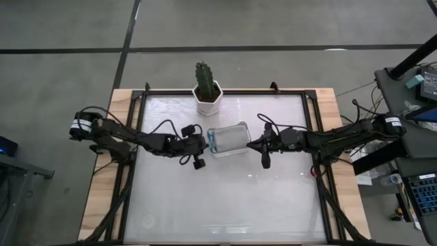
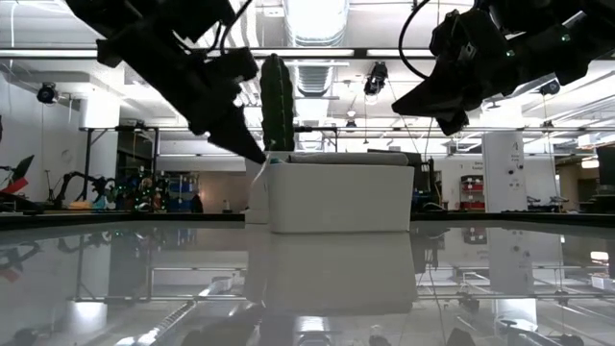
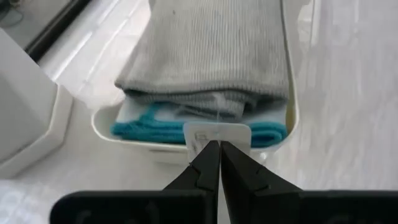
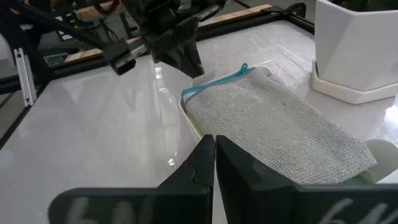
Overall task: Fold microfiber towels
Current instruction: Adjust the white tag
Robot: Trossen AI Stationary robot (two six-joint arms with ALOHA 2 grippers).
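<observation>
The left claw (image 3: 219,149), pinched shut and holding nothing, noses at the tray (image 3: 99,121) end where the towels (image 3: 205,50) lie stacked, grey on top, while the right claw (image 4: 214,144), likewise shut, hovers opposite, seemingly poised to pull one out.

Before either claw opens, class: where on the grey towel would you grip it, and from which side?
Probably the grey towel's folded edge by the left claw, coming from above on that side. It lies topmost in the white tray, above its rim, so a level approach looks open too.
</observation>
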